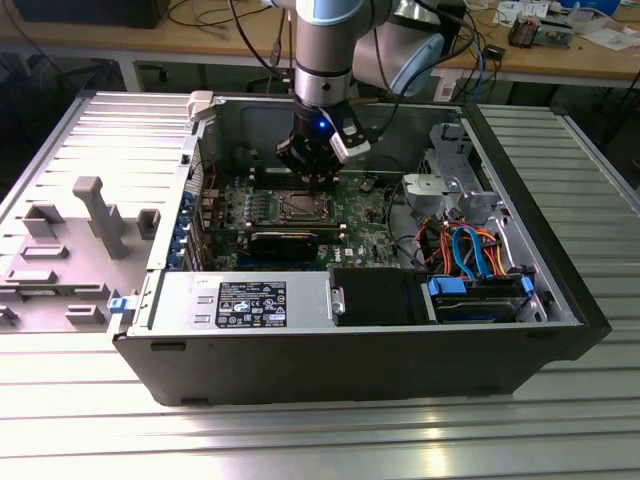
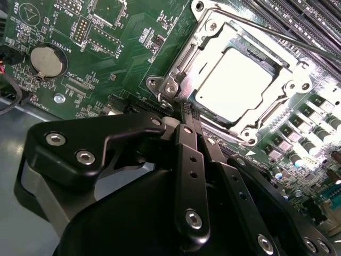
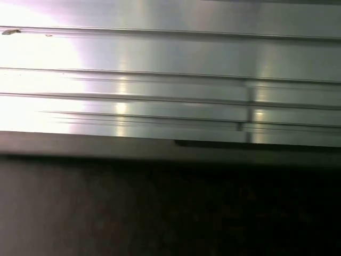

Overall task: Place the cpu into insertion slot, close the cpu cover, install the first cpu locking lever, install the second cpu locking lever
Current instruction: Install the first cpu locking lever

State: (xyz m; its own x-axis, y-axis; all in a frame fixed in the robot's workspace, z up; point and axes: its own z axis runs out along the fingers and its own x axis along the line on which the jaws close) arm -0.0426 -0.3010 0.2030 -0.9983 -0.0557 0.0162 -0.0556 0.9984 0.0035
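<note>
My end effector (image 2: pixel 186 114): in the second wrist view my black fingers (image 2: pixel 192 176) fill the lower half of the frame, drawn together to a narrow tip with nothing between them. The tip rests at the near edge of the socket frame.
My end effector, exterior view (image 1: pixel 318 182): it hangs just above centre of the frame, pointing down into the open computer case (image 1: pixel 350 350), right over the socket.
The cpu (image 2: pixel 234 85): a pale, flat square, seated in the insertion slot (image 2: pixel 200 64), upper right of centre in the second wrist view.
The cpu cover (image 2: pixel 287 88): a silvery frame lying flat around the chip, its window showing the chip's top.
Locking lever (image 2: pixel 277 34): a thin dark rod runs across the far side of the socket; I cannot tell whether it is latched.
Motherboard (image 2: pixel 133 37): green, with a round coin battery (image 2: pixel 47 60) at the upper left.
Memory slots (image 2: pixel 309 21): long and black, upper right corner.
Table (image 1: pixel 580 180): ribbed metal, carrying the case; in the first wrist view its bright ribs (image 3: pixel 160 80) cross the upper half of the frame.
</note>
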